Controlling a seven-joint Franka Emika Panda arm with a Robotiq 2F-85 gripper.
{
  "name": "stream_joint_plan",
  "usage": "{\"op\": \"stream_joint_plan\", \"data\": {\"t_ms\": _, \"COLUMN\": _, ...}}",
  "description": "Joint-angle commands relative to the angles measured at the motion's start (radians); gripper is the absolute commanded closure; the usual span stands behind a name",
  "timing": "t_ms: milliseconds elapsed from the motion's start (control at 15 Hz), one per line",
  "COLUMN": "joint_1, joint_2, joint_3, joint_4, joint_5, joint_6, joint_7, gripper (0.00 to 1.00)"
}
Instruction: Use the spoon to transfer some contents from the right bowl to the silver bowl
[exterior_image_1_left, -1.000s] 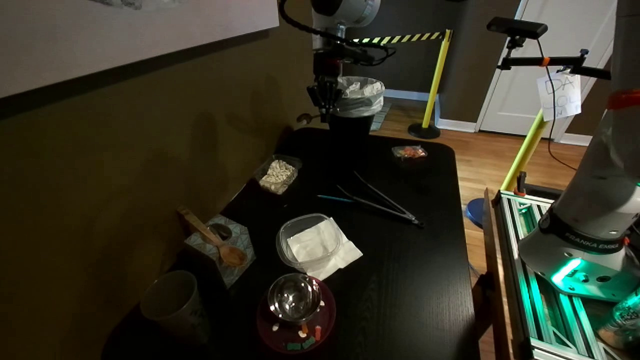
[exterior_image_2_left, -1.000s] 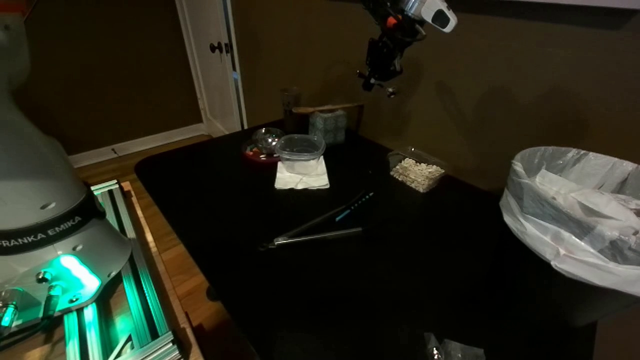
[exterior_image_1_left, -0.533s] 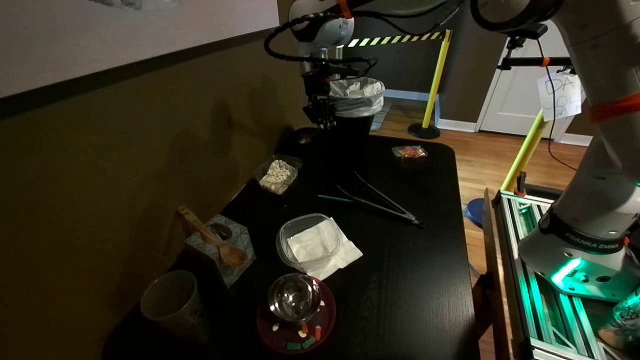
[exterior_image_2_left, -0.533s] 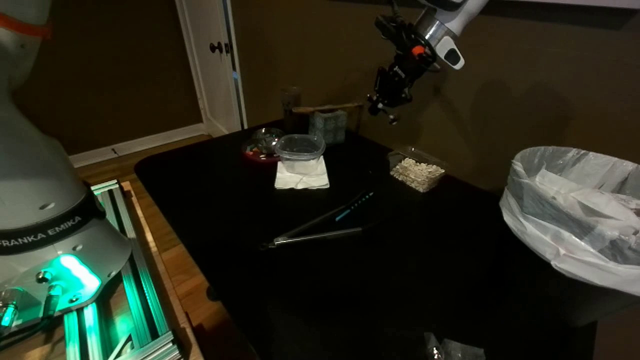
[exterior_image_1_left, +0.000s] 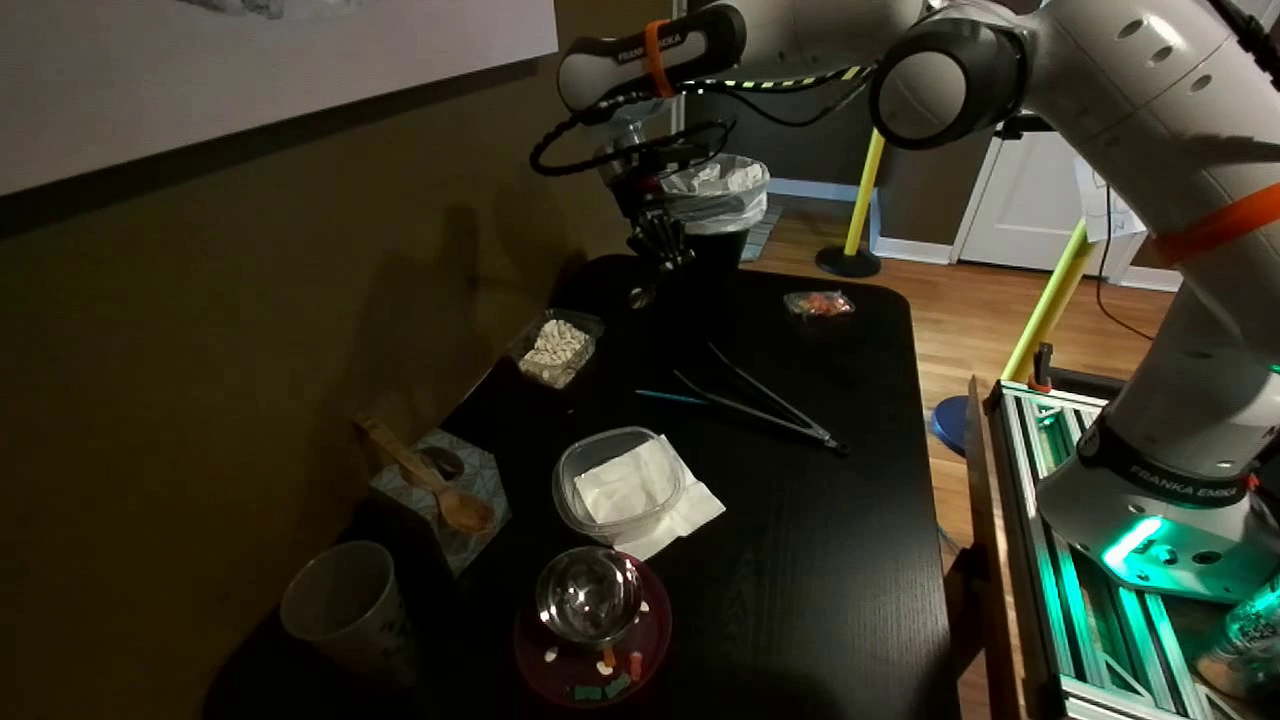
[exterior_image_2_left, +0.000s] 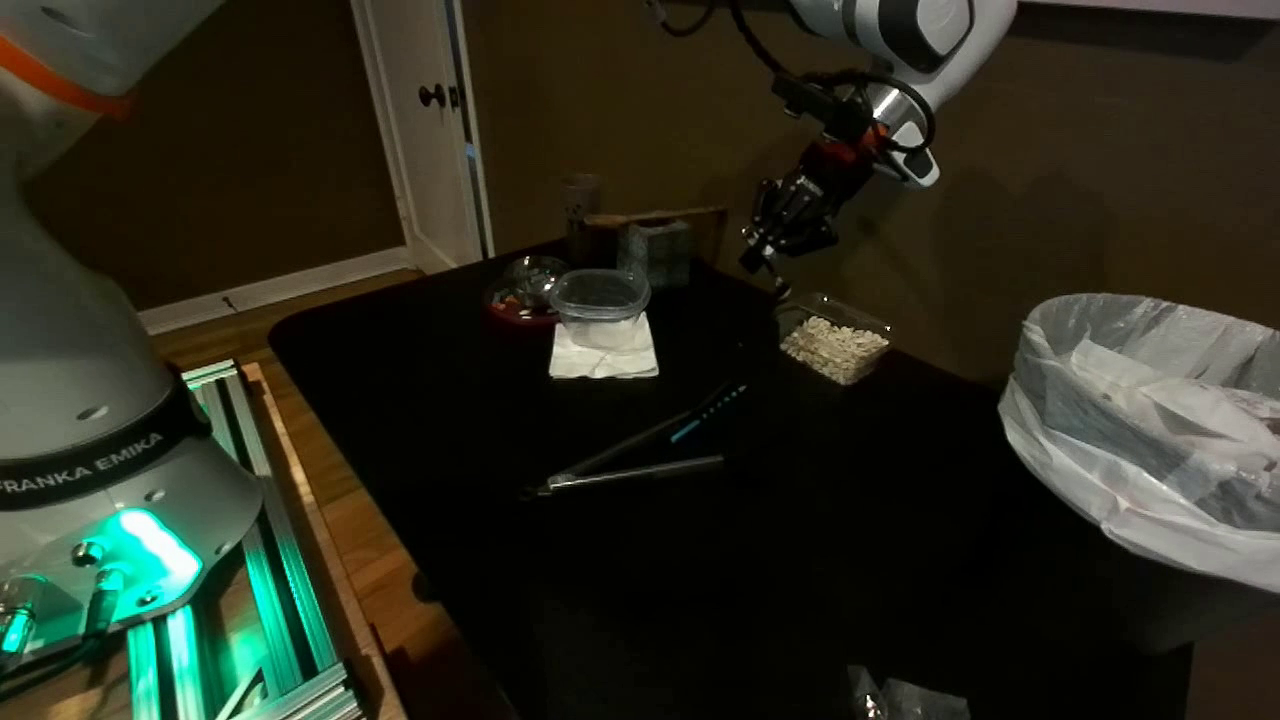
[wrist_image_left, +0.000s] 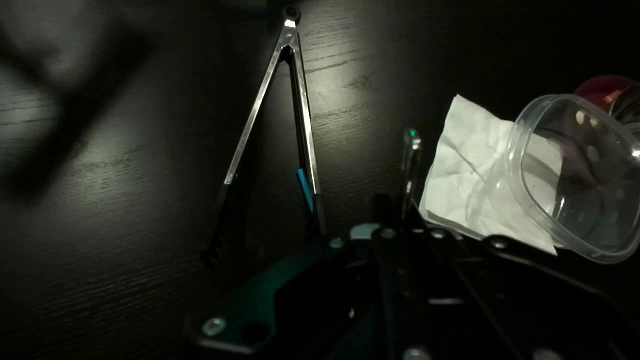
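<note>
The right bowl (exterior_image_1_left: 557, 350), a clear container of pale beige granules, stands near the wall; it also shows in an exterior view (exterior_image_2_left: 835, 348). The silver bowl (exterior_image_1_left: 590, 597) sits on a red plate; it also shows in an exterior view (exterior_image_2_left: 536, 281). My gripper (exterior_image_2_left: 760, 252) is shut on a small metal spoon (exterior_image_2_left: 780, 290). The spoon's handle end (wrist_image_left: 411, 150) sticks out from the fingers in the wrist view. The spoon's head (exterior_image_1_left: 641, 296) hangs in the air above and beside the right bowl, tilted downward. The right bowl is out of the wrist view.
An empty clear container (exterior_image_1_left: 615, 490) stands on a white napkin (exterior_image_1_left: 700, 500) between the bowls. Tongs (exterior_image_1_left: 770, 405) lie on the table. A wooden spoon (exterior_image_1_left: 465, 510) rests on a patterned box (exterior_image_1_left: 490, 480). A cup (exterior_image_1_left: 345, 600) and a lined bin (exterior_image_2_left: 1130, 420) stand at the sides.
My gripper has come down with the spoon from high up toward the level of the right bowl's rim and has tilted. The bowls have not moved.
</note>
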Motion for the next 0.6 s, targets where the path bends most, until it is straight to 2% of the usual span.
{"op": "stream_joint_plan", "data": {"t_ms": 0, "joint_1": 0.007, "joint_2": -0.016, "joint_3": -0.005, "joint_4": -0.014, "joint_5": -0.002, "joint_6": 0.044, "joint_7": 0.013, "gripper": 0.99}}
{"op": "stream_joint_plan", "data": {"t_ms": 200, "joint_1": 0.053, "joint_2": 0.036, "joint_3": -0.03, "joint_4": 0.044, "joint_5": -0.062, "joint_6": 0.187, "joint_7": 0.04, "gripper": 0.99}}
{"op": "stream_joint_plan", "data": {"t_ms": 533, "joint_1": 0.122, "joint_2": 0.174, "joint_3": -0.099, "joint_4": 0.142, "joint_5": -0.227, "joint_6": 0.333, "joint_7": 0.081, "gripper": 0.99}}
